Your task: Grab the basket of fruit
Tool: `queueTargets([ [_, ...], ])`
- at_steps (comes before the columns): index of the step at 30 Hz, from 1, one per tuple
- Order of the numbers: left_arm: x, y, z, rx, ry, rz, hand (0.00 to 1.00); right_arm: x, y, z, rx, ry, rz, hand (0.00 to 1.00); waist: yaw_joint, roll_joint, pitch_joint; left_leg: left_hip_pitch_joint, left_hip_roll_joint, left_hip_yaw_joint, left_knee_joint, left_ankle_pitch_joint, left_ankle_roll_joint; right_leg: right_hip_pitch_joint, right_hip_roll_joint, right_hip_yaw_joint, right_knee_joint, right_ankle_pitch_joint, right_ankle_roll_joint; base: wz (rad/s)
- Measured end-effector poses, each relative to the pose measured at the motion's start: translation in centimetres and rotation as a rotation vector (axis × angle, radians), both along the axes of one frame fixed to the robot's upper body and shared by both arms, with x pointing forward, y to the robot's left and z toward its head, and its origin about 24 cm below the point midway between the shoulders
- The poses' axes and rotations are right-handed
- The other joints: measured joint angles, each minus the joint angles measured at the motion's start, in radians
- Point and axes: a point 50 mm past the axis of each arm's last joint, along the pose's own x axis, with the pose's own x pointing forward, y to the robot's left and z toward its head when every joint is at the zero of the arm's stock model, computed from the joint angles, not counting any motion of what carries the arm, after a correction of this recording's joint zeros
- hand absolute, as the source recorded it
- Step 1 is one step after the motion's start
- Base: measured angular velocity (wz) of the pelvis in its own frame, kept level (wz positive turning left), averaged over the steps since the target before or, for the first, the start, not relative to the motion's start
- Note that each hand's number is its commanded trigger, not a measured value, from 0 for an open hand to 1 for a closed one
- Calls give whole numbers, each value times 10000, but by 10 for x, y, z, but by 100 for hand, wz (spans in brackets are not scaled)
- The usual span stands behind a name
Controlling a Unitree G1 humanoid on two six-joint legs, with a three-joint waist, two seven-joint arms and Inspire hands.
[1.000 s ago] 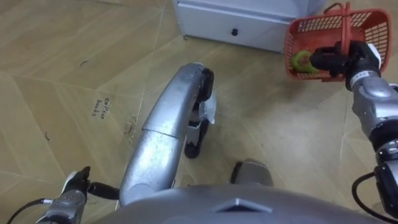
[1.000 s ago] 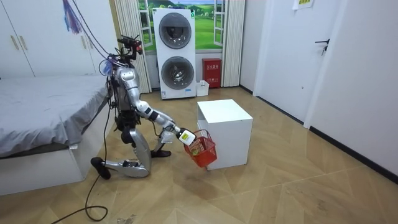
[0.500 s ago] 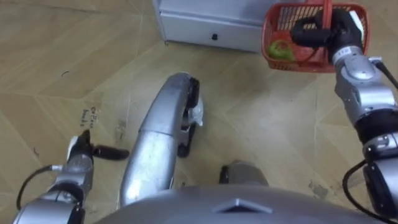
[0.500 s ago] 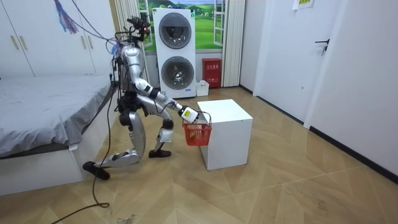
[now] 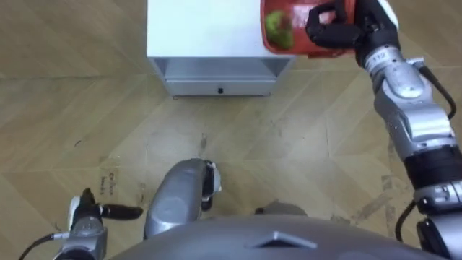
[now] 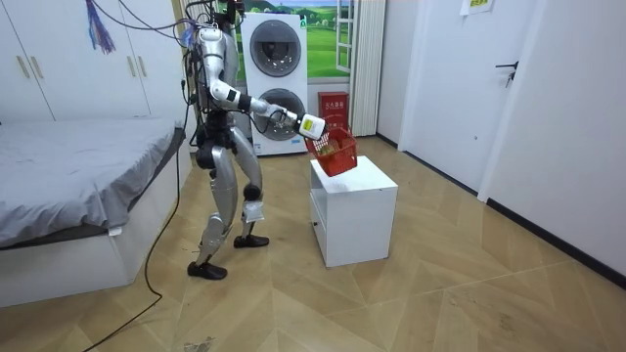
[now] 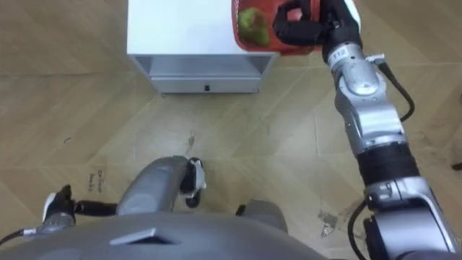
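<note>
Just above the cabinet (image 5: 209, 29), the basket (image 5: 292, 45) with green fruit (image 5: 276, 23) hangs from the right hand (image 5: 336, 29), fingers curled round its handle. Left hand (image 5: 85, 217) low, fingers straight.

white cabinet (image 5: 202, 29): knobbed drawer (image 5: 220, 88) facing | bed (image 6: 68, 176); stacked washers (image 6: 279, 83) by back wall; door (image 6: 445, 88)

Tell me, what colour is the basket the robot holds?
The basket is red, best seen in the left eye view, gripped by the right hand.
</note>
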Motion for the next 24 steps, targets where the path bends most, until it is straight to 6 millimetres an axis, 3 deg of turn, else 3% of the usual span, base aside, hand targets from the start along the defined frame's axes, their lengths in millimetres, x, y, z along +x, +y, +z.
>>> queueTargets([
  [7, -27, 4, -1, 16, 908, 231, 0, -2, 5, 11, 172, -350, 665, 100, -27, 18, 2, 802, 75, -164, -536, 294, -240, 883, 139, -166, -576, 221, -251, 5],
  [15, -29, 2, -3, -171, 1109, 381, 0, -1, 10, 38, 276, -1340, 1186, 100, 105, 92, -5, 1314, 226, -323, -724, 431, -368, 1487, 341, -416, -761, 354, -429, 3],
  [24, -28, -1, -4, -177, 1355, 153, 0, -1, 17, 34, 385, -990, 1596, 100, 501, 57, 5, 1438, 258, -329, -778, 464, -398, 1548, 373, -309, -746, 394, -452, -2],
])
